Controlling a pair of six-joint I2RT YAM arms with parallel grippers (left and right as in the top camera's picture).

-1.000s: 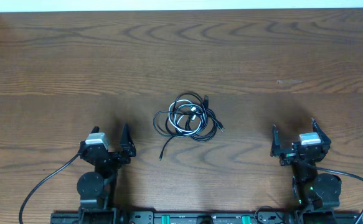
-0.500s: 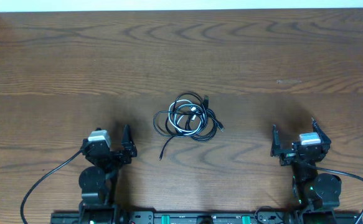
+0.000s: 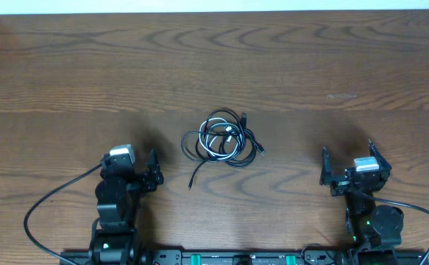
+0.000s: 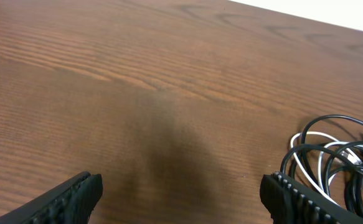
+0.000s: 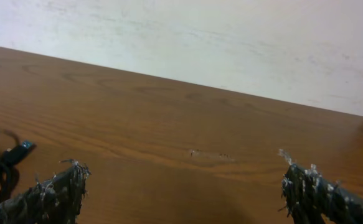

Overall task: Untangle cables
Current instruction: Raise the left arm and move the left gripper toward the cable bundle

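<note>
Wooden bench (image 3: 332, 59) holds tangled cables (image 3: 223, 140) centrally, seemingly reachable by both arms; left gripper (image 4: 181, 186) and right gripper (image 3: 346, 153) stand released, empty.

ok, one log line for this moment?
stage: pre-grasp | cables: tangled, mid-table, untouched | left gripper: open, empty, cables to its right | right gripper: open, empty, cables to its left

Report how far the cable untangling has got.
Done: nothing that shows. The cables lie in one looped bundle, black and white cords overlapping, in the middle of the table. In hand: nothing. The left gripper and right gripper are both open and empty, apart from the bundle. Left: the whole job, freeing each cord and laying them apart.
</note>
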